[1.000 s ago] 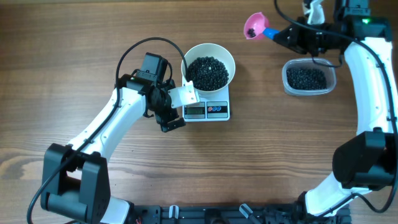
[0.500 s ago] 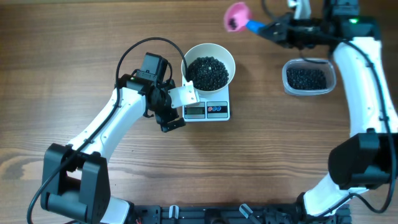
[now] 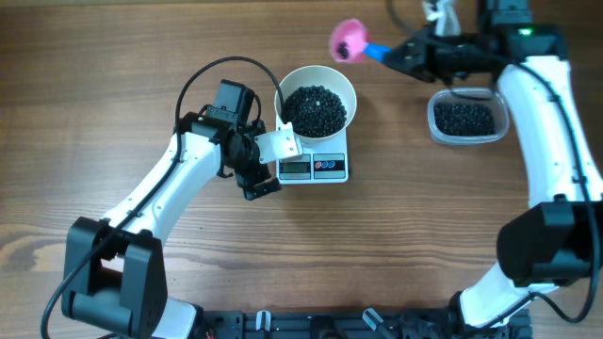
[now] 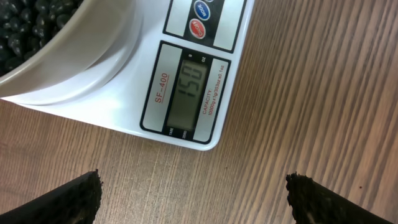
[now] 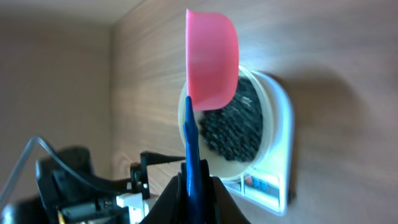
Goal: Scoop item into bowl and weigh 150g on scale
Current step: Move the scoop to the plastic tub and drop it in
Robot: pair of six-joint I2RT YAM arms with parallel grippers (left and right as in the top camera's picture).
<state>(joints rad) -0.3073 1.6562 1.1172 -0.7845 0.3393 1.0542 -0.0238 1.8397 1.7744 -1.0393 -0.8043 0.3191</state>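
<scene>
Item (image 3: 316, 108): loose, light, rolls easy. Heaped in bowl (image 3: 350, 92) on scale (image 3: 325, 169), mid tabletop (image 3: 141, 56); rest in tub (image 3: 463, 119) far right. Handle via scoop (image 3: 347, 40) only, keep level. Right end effector (image 3: 405, 55) clamped on scoop handle, beyond bowl. Left end effector (image 4: 196, 199) wide open, empty, left of scale.

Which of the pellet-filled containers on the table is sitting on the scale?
The round white bowl, resting on the white scale. The clear plastic tub stands directly on the table, further right.
</scene>
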